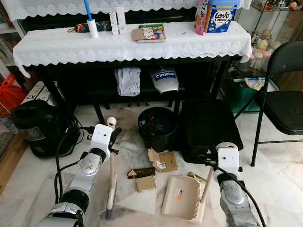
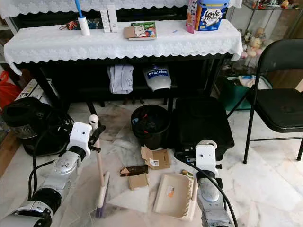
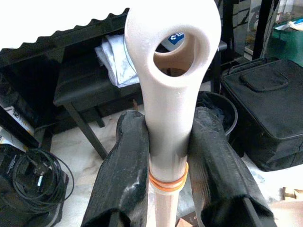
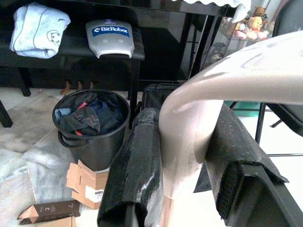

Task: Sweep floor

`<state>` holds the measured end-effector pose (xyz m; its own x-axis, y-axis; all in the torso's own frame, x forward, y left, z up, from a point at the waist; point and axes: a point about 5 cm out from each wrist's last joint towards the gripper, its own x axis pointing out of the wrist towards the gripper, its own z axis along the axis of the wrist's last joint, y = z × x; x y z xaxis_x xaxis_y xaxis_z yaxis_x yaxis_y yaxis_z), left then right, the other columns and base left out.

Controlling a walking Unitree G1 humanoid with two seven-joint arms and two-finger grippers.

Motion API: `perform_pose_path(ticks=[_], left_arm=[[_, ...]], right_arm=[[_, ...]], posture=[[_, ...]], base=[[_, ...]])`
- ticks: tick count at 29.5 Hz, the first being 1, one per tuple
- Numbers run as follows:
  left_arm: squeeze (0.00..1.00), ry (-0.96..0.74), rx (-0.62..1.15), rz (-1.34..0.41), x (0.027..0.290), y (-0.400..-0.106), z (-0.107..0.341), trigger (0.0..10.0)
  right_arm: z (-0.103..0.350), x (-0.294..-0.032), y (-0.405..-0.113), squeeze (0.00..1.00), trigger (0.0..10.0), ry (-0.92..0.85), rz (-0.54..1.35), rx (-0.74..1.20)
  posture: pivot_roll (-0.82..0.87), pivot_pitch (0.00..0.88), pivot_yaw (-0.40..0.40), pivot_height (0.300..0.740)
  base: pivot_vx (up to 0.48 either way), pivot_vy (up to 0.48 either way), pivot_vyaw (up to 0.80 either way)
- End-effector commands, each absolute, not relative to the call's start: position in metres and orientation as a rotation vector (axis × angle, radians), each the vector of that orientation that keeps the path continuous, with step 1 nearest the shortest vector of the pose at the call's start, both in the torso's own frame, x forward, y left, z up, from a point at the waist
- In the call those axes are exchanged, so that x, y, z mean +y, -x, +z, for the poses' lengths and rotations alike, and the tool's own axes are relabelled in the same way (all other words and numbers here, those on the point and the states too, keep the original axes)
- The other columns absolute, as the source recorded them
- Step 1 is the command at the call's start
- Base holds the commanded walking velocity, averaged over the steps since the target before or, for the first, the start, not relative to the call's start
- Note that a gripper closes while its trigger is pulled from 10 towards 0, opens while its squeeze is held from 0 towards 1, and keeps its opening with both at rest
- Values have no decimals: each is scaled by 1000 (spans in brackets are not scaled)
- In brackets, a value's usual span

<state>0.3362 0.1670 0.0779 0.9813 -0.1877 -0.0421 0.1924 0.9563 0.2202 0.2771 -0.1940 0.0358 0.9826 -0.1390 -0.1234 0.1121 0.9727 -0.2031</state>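
**Cardboard scraps lie between brush and dustpan**

While the litter waits on the marble floor (image 1: 265, 165), its place is plain: a torn cardboard box (image 1: 163, 160), a dark narrow carton (image 1: 140, 172) and a flat brown piece (image 1: 146, 183) lie close together in front of the black bin (image 1: 157, 126), between the two tools. From the brush (image 1: 111, 194) they lie toward the robot's right; from the dustpan (image 1: 182, 197) they lie toward its left and a little farther from the robot. The dustpan is nearer to the carton and the flat piece, so I judge a stroke from left to right toward the pan's mouth is what the coming move calls for.

The scraps look light, creased and dry, the box open with a white label showing.

The brush stands nearly upright, its long axis running from the bristles on the floor up to the looped handle, which the left pincer (image 3: 168, 156) clamps between both black fingers. The right pincer (image 4: 182, 161) is closed round the dustpan's cream handle; the pan lies flat, just left of that arm.

A black case (image 1: 208, 125) sits beside the bin, and a folding chair (image 1: 284, 94) stands at the far right.
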Motion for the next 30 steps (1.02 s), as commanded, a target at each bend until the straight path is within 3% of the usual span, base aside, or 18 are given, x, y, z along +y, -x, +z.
perform_pose_path(ticks=[1,17,30], left_arm=[[0,-229,-7,-191,167,-338,84,10000],[0,-237,-15,-188,169,-339,86,10000],[0,-251,-15,-176,172,-340,87,10000]], right_arm=[[44,-194,-280,0,10000,193,-130,93],[42,-192,-279,0,10000,190,-117,105],[38,-187,-278,0,10000,179,-87,120]], posture=[[-125,19,49,740],[-123,13,47,740],[-126,0,50,740]], base=[[255,0,0],[293,0,0],[0,0,0]])
